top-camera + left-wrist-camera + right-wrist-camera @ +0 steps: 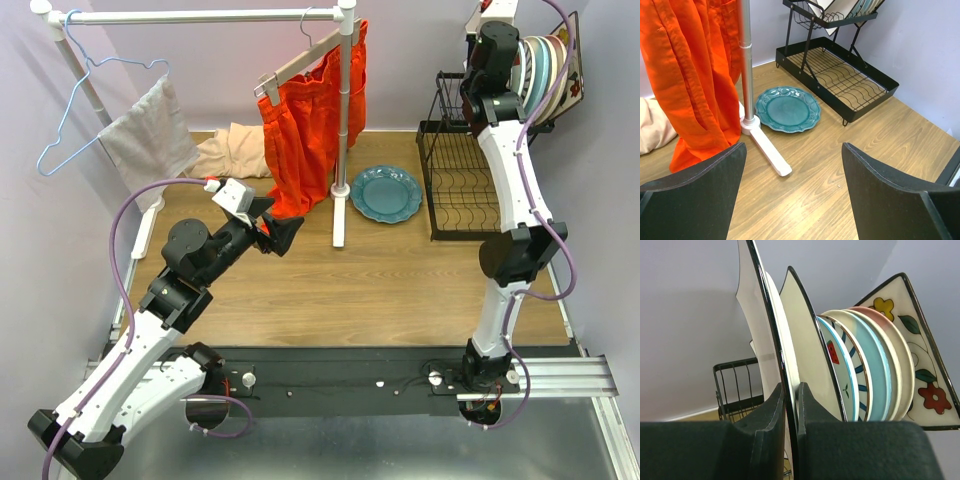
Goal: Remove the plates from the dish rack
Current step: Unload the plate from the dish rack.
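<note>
Gripping the nearest square white plate (756, 330) by its rim, the right hand (790, 395) is closed thin on it at the dish rack (452, 190) upper shelf. Plate stands on edge, dead ahead; probably lifts out along its slot. Left hand (794, 150) wide open, empty, well apart.

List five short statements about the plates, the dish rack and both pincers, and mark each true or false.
1. The teal plate lies flat on the table beside the dish rack. True.
2. The left pincer grips the teal plate. False: it is open and holds nothing.
3. The right pincer is shut on the edge of a white square plate. True.
4. Plates stand in the rack's lower grid. False: those in view stand in the upper shelf.
5. The flowered plate is round. False: it is square.
</note>
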Robot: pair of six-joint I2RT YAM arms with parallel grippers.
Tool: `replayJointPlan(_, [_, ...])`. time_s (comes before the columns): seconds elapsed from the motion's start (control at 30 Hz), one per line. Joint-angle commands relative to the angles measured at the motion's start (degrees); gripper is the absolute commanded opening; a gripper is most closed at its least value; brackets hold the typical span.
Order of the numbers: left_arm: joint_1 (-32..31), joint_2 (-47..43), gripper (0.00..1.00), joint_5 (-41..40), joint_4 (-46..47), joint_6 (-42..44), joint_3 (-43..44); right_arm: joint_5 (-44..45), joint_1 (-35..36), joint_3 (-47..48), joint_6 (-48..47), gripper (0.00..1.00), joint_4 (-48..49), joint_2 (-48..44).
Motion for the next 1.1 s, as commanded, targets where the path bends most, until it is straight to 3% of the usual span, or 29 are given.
replayJointPlan(0.0, [0.4, -0.2, 0.86, 1.2, 1.4, -0.1, -0.4, -0.9, -0.1, 1.9, 1.5, 0.01, 12.9, -6.7])
replayJointPlan(0.3, [0.5, 0.1, 0.86, 1.4, 1.5, -0.1, -0.2, -0.7, -0.1, 1.6, 2.8, 0.01, 13.4, -8.2])
replayJointPlan(1.07, [0.8, -0.9, 0.86, 1.4, 1.4, -0.2, -0.5, -5.3, -0.1, -11.0, 21.7, 0.01, 13.2, -19.3])
